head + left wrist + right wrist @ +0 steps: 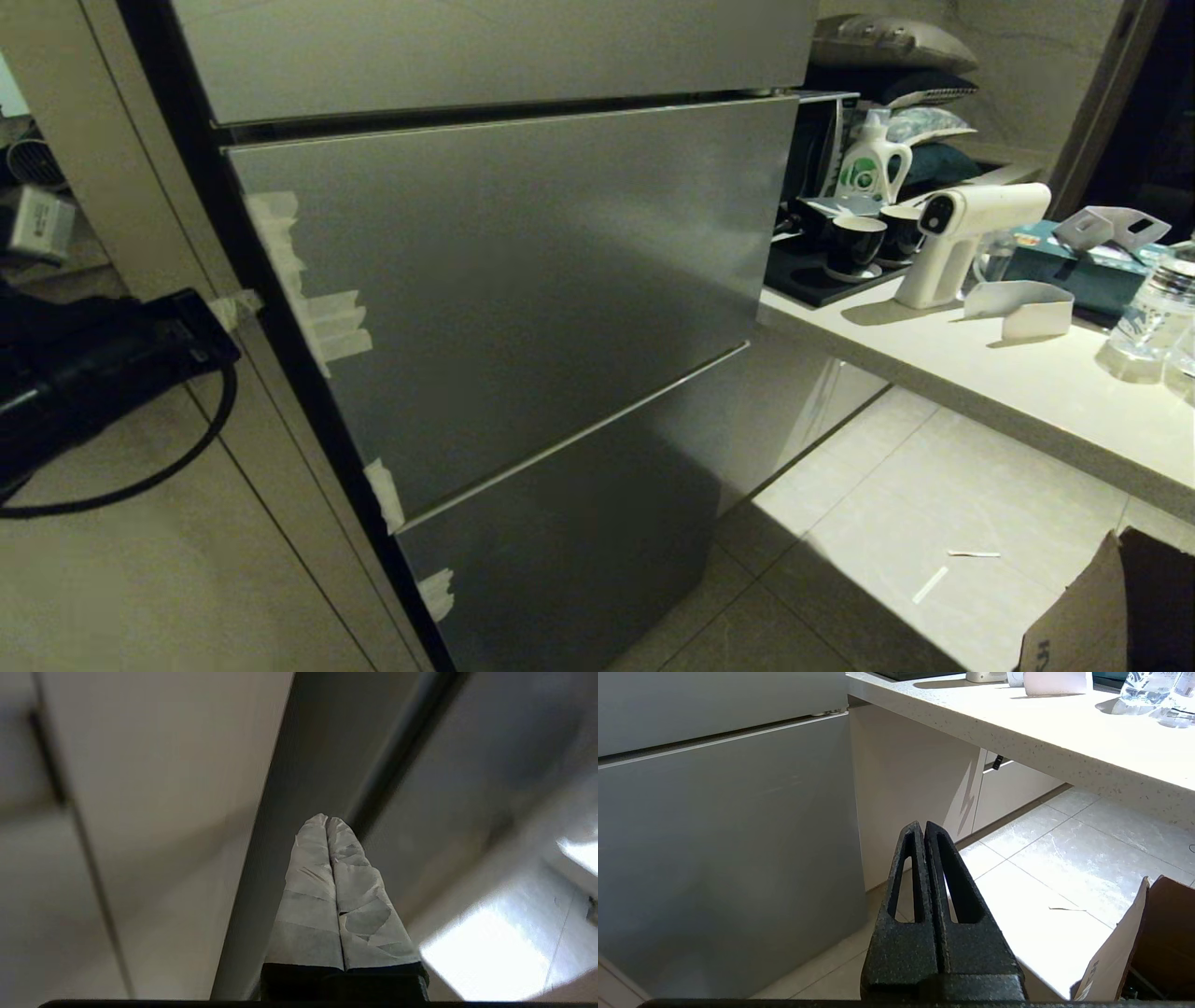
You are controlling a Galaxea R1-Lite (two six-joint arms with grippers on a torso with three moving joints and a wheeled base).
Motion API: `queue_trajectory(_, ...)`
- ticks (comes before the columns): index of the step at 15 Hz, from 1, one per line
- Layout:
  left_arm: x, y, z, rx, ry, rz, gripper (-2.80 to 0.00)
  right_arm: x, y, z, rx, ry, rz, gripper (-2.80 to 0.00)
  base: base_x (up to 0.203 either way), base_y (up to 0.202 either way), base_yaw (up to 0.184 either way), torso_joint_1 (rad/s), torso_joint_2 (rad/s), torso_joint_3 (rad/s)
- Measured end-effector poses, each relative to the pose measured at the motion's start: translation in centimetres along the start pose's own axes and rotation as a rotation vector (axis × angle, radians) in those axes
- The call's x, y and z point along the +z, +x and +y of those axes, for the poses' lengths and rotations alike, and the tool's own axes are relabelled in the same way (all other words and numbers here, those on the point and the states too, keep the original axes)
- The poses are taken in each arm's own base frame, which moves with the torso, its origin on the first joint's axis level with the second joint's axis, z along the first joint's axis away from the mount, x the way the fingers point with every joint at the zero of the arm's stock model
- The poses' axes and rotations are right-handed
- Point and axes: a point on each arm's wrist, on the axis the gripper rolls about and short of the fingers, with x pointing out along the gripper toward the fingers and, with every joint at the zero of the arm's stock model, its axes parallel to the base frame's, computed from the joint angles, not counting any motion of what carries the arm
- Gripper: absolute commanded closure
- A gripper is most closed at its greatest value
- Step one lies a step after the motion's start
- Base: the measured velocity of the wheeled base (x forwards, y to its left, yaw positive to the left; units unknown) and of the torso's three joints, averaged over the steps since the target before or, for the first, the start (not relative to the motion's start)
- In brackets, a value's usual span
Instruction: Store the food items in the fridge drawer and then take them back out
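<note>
Fridge (504, 308): straight before me, its drawer fronts stacked one above another.
Desk (980, 373): to the fridge's right, running toward my right.
On the desk: cups (854, 245), bottle (873, 159) behind them.
Cardboard box (1111, 607): on the floor (887, 532), below the desk's near edge.
My left arm (84, 364): left of the fridge.

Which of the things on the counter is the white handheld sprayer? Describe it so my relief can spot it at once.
Start at the grey steel fridge and go to the pale counter on its right. The white handheld sprayer stands near the counter's front edge, before the dark cups. It alone is pistol-shaped, with a round dark lens-like end.
</note>
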Motion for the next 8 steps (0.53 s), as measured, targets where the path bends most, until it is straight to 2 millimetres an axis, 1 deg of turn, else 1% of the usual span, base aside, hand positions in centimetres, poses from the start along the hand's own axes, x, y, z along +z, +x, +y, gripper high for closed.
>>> queue_trajectory(5, 0.03, 0.79, -0.08, -0.019, -0.025, -0.022, 0.0, 0.0, 0.0, 0.0, 0.001, -0.009, 0.0, 0.0, 0.0, 0.0, 0.0, 0.0, 0.0, 0.0)
queue_trajectory(8, -0.09, 0.88, -0.26, -0.076, -0.032, -0.015, 0.0, 0.0, 0.0, 0.0, 0.0, -0.006, 0.0, 0.0, 0.0, 0.0, 0.0, 0.0, 0.0, 0.0)
